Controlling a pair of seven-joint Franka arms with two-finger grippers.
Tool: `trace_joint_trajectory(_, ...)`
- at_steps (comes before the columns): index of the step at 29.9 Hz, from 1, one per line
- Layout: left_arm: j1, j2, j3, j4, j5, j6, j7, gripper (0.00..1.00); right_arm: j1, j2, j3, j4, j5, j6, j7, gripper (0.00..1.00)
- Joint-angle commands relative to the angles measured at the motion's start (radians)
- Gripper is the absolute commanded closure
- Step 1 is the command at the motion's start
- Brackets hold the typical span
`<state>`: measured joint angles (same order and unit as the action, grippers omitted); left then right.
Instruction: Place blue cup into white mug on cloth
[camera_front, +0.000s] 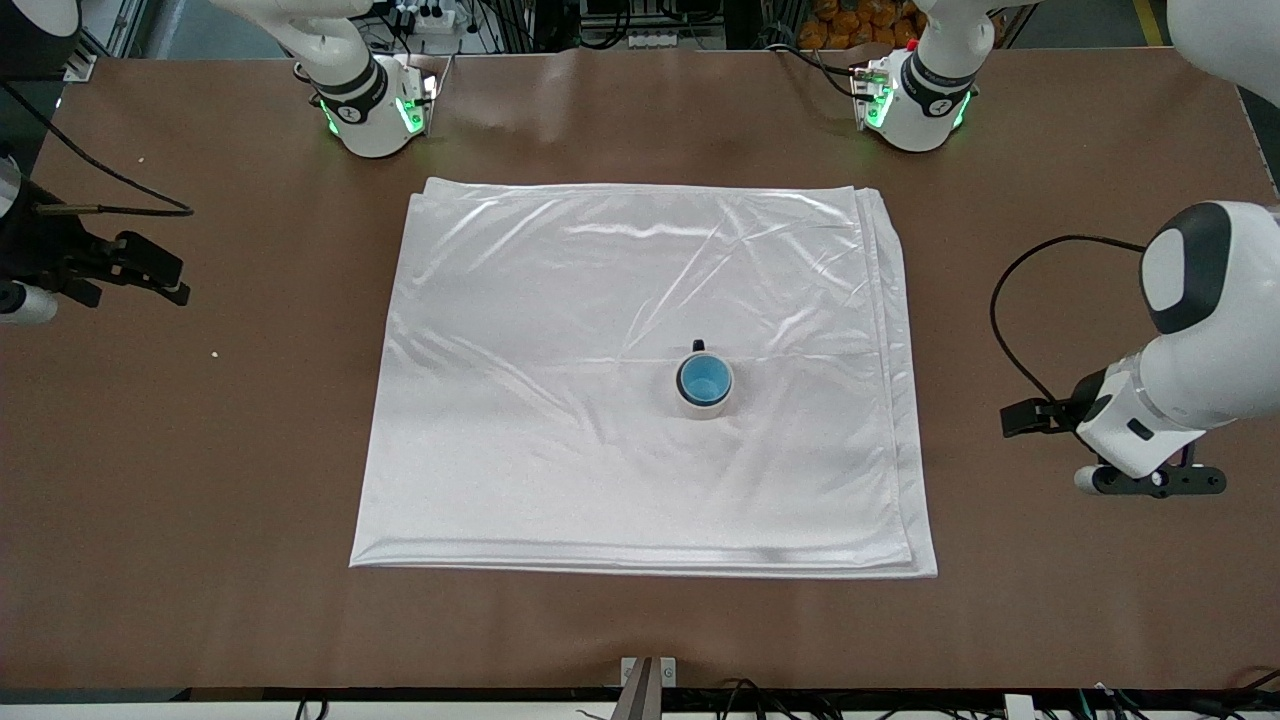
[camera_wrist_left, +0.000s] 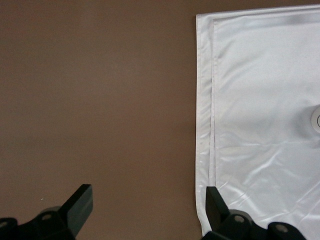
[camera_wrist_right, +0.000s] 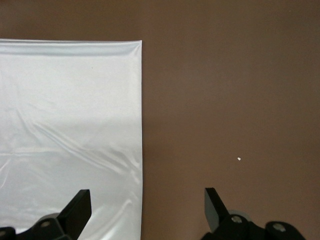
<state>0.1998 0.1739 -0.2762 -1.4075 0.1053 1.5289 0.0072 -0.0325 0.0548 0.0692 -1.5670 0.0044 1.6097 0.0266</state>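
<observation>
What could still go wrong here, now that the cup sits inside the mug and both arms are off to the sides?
1. The blue cup is nested in the white mug, which stands on the wrinkled, shiny cloth; a tug on the fabric might tip the pair.
2. The left claw hangs open beside the cloth's edge at the left arm's end, so a low move could catch it.
3. The right claw, also open, hangs at the other edge with similar risk.

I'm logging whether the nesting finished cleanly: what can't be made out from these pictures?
- Front view: the light-blue cup hides the inside of the off-white ceramic mug, so its seating depth is unseen.
- Front view: the mug's black handle is mostly hidden by the mug itself.
- Left wrist view: the frame edge cuts the mug to a sliver.
</observation>
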Motion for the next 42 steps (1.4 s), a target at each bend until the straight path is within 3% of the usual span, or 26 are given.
trace_joint_trajectory(1,-0.014,-0.099,0.011,-0.070,-0.058,-0.045,0.016,0.00,0.008,-0.010,-0.011,-0.015,-0.004,0.009,-0.013,0.00)
trace_joint_trajectory(9,-0.023,-0.131,0.011,-0.097,-0.073,-0.072,0.014,0.00,0.052,-0.006,-0.011,-0.010,-0.072,0.027,-0.010,0.00)
trace_joint_trajectory(22,-0.030,-0.131,0.049,-0.090,-0.139,-0.062,0.007,0.00,0.046,-0.006,-0.011,0.010,-0.061,0.030,-0.014,0.00)
trace_joint_trajectory(37,-0.040,-0.151,0.052,-0.094,-0.130,-0.055,-0.001,0.00,0.045,-0.009,-0.037,0.022,-0.034,0.033,-0.027,0.00)
trace_joint_trajectory(42,-0.100,-0.152,0.113,-0.094,-0.128,-0.055,-0.009,0.00,0.043,-0.009,-0.034,0.022,-0.027,0.033,-0.027,0.00)
